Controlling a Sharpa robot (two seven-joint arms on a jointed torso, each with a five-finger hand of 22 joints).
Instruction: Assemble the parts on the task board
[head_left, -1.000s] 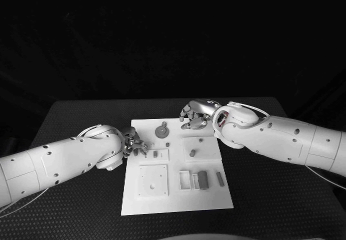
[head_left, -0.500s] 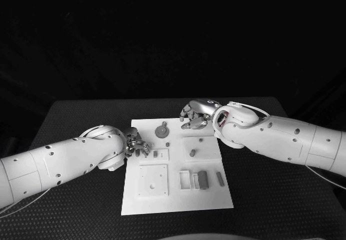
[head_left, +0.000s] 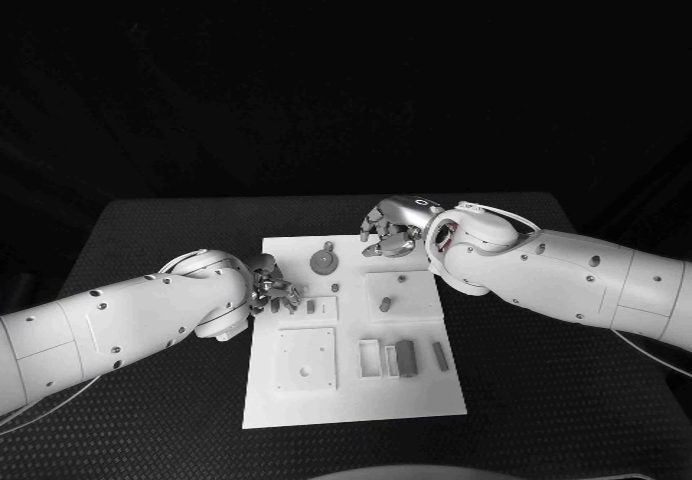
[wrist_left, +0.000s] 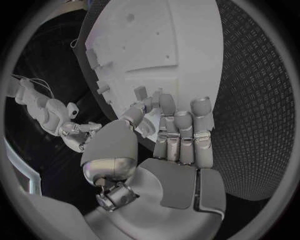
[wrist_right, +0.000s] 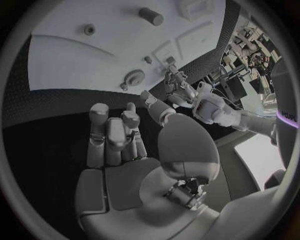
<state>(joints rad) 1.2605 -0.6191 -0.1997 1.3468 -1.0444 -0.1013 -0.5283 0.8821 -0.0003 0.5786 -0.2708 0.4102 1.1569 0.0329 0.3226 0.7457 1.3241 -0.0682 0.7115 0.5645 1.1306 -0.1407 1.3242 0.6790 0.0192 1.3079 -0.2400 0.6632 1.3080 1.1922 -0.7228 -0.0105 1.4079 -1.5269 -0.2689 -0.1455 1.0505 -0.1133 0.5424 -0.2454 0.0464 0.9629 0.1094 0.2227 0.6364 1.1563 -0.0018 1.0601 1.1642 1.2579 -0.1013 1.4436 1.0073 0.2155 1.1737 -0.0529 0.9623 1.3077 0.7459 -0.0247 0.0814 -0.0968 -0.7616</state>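
Hardly anything has shifted over the last second: the left robot hand (head_left: 271, 291) has only crept a touch nearer the left edge of the white rectangular task board (head_left: 289, 405) on the black textured worktop (head_left: 159, 240), and the right robot hand (head_left: 392, 229) hangs where it was over the board's far end. I'd judge no part has been seated yet.

The left fingers (wrist_left: 181, 131) are curled together near a small peg; whether they pinch it I cannot tell. The right hand's fingers are loosely bent, holding nothing.

The small grey toothed gear (head_left: 325, 263) lies flat on the far end. Beside the near-right recesses sit grey pieces (head_left: 405, 358). A short grey peg (head_left: 385, 305) stands on the raised square panel.
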